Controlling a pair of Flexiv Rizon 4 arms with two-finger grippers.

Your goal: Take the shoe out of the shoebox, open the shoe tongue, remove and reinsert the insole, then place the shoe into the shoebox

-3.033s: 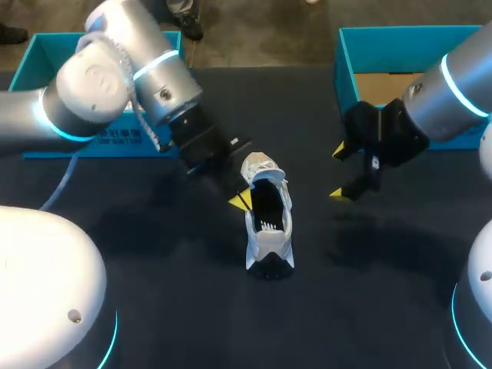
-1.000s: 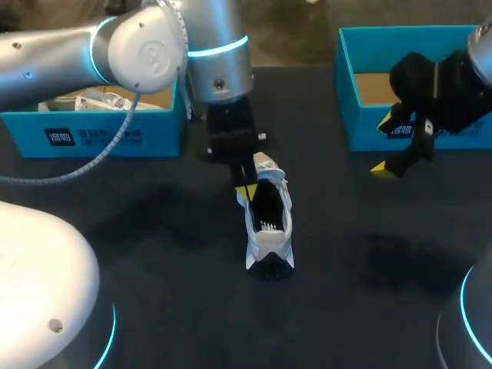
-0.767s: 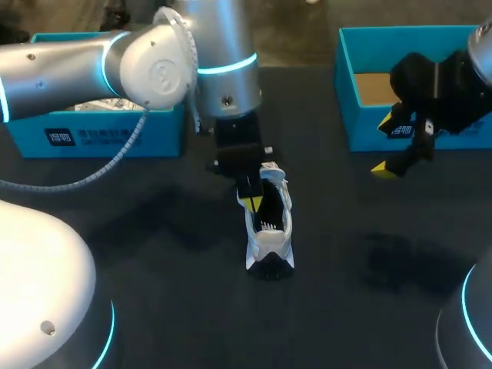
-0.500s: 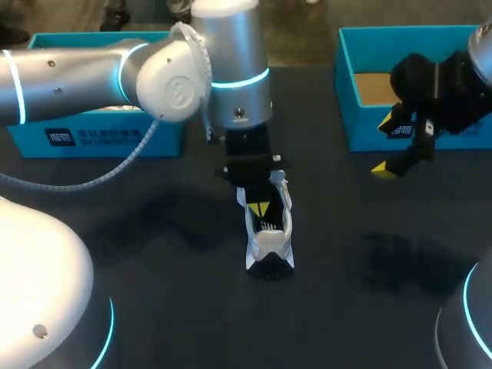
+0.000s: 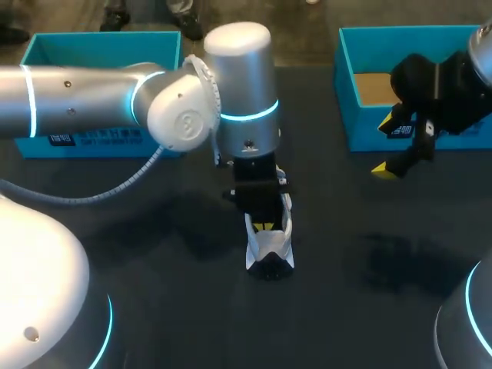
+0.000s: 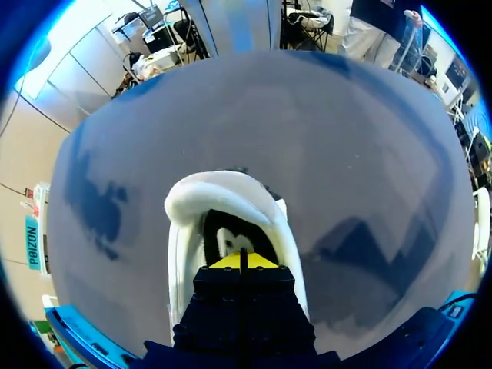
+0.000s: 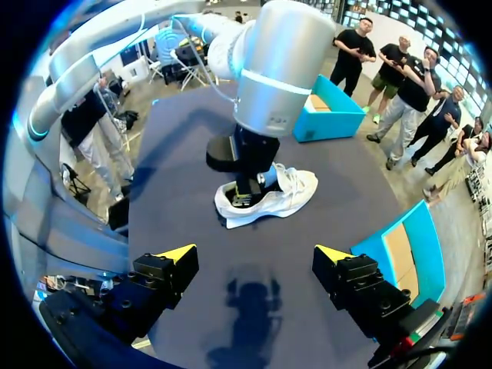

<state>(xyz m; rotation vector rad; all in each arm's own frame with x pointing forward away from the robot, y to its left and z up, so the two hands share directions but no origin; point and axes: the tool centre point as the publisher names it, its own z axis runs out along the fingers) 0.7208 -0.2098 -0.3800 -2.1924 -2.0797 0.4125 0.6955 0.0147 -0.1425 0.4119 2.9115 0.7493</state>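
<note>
Shoe [image 5: 269,257] sits well apart from right shoebox [image 5: 347,92].

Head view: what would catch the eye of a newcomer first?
The big silver left arm stands over the white shoe in the middle of the dark table, with the left gripper, fingers together, dipped into the shoe's opening. To the right, the right gripper hangs open near a teal shoebox.
</note>
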